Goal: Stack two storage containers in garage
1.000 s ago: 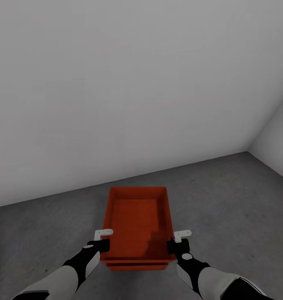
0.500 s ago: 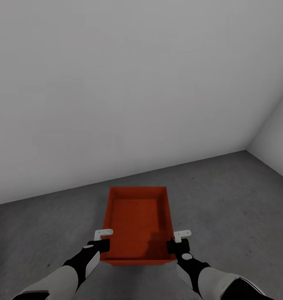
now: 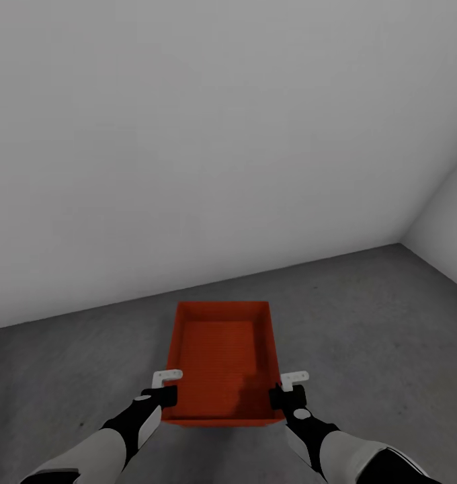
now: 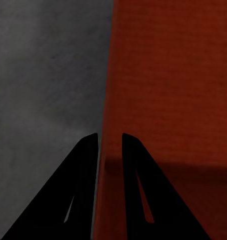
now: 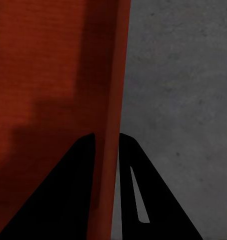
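We see one orange-red bin (image 3: 222, 363) held between our two arms, over a second one that stands on the grey concrete floor (image 3: 376, 323) of the garage, near a pale wall (image 3: 188, 134) that meets a second wall (image 3: 450, 235) at a corner on the right. The bin sits level, open side up, with nothing inside. Our left gripper (image 3: 167, 395) pinches the bin's left wall near the front corner; in the left wrist view the fingers (image 4: 78, 190) stand close together with the thin wall (image 4: 104, 125) between them. Our right gripper (image 3: 282, 396) pinches the right wall the same way, one finger (image 5: 68, 190) inside the bin (image 5: 53, 100) and the other outside over the floor (image 5: 183, 100). We cannot tell whether the held bin's base touches the second bin.
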Robot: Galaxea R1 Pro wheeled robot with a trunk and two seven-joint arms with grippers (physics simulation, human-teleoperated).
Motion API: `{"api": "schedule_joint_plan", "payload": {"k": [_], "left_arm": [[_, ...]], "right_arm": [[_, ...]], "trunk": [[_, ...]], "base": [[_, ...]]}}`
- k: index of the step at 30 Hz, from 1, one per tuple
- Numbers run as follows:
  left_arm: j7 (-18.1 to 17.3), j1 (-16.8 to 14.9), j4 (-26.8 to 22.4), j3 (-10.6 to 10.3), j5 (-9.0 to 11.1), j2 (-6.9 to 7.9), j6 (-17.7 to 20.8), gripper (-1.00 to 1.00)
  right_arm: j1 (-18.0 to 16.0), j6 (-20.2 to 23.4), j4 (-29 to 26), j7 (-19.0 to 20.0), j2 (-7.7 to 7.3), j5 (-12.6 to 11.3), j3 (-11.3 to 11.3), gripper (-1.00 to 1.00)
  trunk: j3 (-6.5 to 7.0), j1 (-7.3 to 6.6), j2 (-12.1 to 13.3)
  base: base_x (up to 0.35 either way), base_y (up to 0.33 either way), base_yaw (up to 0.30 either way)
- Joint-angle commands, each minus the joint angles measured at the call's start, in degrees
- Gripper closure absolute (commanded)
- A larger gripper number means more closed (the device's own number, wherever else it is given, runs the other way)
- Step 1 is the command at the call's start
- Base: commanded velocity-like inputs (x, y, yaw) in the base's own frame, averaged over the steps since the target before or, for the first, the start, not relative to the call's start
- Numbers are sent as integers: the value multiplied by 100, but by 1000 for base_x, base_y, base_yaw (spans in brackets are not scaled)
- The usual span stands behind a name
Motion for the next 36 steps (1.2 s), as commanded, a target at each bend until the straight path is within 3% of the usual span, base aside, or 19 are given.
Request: {"api": "schedule_joint_plan", "payload": {"k": [1,24,36], "left_arm": [[92,-5,-30,367,209,-4,-399,100],[88,-5,-30,365,209,-4,-399,100],[89,-5,-38,368,209,-4,-399,100]], "right_arm": [[3,17,-5,14,3,58,-195,100],[3,10,-5,22,3,58,-190,100],[3,9,-5,13,3,58,-194,100]], "trunk": [[-4,-1,-2],[-4,-1,-2],[-4,-1,-2]], "base": [[0,0,204],[0,0,36],[0,0,-118]]}}
